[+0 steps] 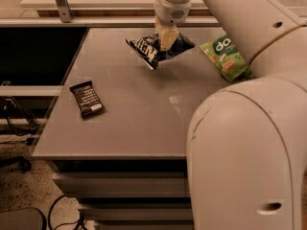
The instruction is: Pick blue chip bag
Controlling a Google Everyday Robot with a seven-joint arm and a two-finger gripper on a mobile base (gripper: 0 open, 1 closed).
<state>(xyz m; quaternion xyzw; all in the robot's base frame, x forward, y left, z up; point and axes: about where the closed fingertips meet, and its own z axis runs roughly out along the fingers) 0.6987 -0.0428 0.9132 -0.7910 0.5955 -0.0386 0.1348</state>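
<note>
The blue chip bag (153, 49) is dark navy foil with white lettering. It hangs tilted in the air above the grey table (134, 114), near its far middle. My gripper (167, 40) reaches down from the white arm at the top and is shut on the bag's middle, holding it off the surface. The bag's right end pokes out past the fingers.
A light green snack bag (225, 57) lies on the table to the right of the gripper. A flat black bar wrapper (87, 98) lies near the table's left edge. My large white arm body (244, 157) fills the lower right. A shelf rail runs along the back.
</note>
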